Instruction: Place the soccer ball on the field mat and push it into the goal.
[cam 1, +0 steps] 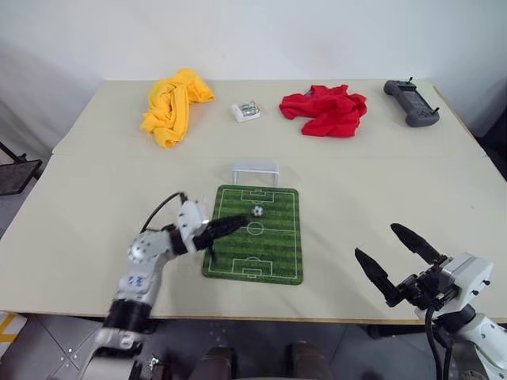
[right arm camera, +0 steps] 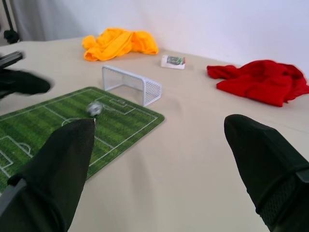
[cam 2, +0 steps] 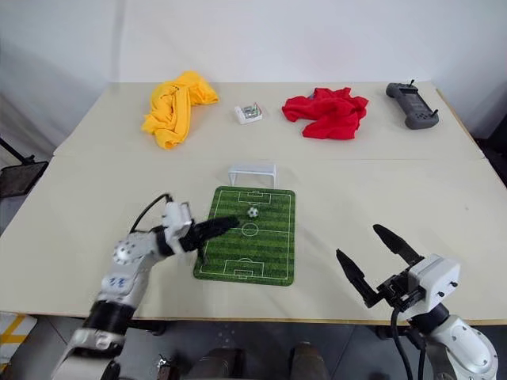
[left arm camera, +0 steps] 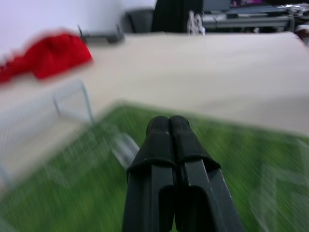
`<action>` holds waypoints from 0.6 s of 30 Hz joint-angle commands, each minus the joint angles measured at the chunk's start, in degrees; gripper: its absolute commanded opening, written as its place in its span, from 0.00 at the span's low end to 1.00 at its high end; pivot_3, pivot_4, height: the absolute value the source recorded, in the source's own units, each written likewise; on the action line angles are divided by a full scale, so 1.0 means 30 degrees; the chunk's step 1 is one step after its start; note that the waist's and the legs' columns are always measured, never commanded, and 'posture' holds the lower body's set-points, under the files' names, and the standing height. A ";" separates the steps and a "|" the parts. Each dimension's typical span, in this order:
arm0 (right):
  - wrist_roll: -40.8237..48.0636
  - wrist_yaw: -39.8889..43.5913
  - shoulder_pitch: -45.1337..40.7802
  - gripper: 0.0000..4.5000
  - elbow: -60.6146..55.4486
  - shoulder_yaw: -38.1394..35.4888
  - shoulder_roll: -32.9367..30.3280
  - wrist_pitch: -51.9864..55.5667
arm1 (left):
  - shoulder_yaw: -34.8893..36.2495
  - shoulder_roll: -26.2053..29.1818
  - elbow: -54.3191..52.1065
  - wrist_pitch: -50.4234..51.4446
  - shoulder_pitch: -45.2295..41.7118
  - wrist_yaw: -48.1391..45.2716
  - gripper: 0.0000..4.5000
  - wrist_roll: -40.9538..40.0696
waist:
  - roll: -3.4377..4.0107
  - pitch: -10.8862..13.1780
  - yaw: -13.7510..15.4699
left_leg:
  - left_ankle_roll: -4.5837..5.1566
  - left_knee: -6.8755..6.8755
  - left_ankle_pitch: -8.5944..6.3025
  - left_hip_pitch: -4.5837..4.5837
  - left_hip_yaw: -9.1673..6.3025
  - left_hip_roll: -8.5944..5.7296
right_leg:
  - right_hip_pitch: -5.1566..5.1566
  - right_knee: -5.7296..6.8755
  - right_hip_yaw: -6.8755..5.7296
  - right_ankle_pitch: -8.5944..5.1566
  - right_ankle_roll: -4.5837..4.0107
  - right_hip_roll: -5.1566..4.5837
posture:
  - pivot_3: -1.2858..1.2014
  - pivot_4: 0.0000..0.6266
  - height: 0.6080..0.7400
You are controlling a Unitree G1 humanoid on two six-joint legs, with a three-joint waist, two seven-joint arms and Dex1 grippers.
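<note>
The soccer ball [cam 1: 257, 211] lies on the green field mat [cam 1: 273, 253], in its far half near the penalty box. The white goal [cam 1: 255, 172] stands just beyond the mat's far edge. My left gripper [cam 1: 239, 221] is shut and empty, held low over the mat's left side, its tips pointing at the ball from a short way off; the right wrist view shows the ball [right arm camera: 95, 108] apart from those tips. Near the table's front right, clear of the mat, hovers my right gripper [cam 1: 391, 256], open and empty.
At the back of the table lie a yellow cloth [cam 1: 174, 104], a small white box with batteries [cam 1: 245, 112], a red cloth [cam 1: 329, 109] and a grey controller [cam 1: 411, 102]. The table's front edge [cam 1: 261, 318] runs just below the mat.
</note>
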 commanded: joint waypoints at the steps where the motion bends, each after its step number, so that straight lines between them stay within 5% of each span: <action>1: 0.0014 0.0709 -0.0193 1.00 0.0183 -0.0128 -0.0509 -0.0488 | 0.1949 0.1226 -0.2270 0.1238 0.0869 0.0410 0.01 -0.1452 | -0.0001 0.0001 0.0154 | 0.0003 0.0008 0.0002 -0.0012 -0.0012 -0.0009 | 0.0006 -0.0010 -0.0009 0.0000 0.0000 -0.0012 | 0.52 0.24 1.00; 8: 0.0263 0.1958 -0.1655 1.00 0.1799 -0.0191 -0.1213 -0.0719 | 0.4921 0.2685 -0.3257 0.3628 0.2587 0.2889 0.01 -0.2106 | 0.0003 -0.0001 0.0199 | 0.0030 0.0014 0.0005 -0.0003 0.0005 -0.0035 | 0.0037 -0.0060 0.0012 0.0000 -0.0001 -0.0037 | 0.52 0.24 1.00; 18: -0.0003 0.2705 -0.3434 1.00 0.3415 0.0214 -0.1316 -0.0883 | 0.5649 0.2453 -0.4088 0.4251 0.3387 0.4757 0.01 -0.1829 | -0.0001 0.0001 0.0164 | 0.0025 0.0000 0.0005 -0.0007 0.0003 -0.0028 | 0.0025 -0.0054 0.0004 0.0001 -0.0001 -0.0035 | 0.52 0.24 1.00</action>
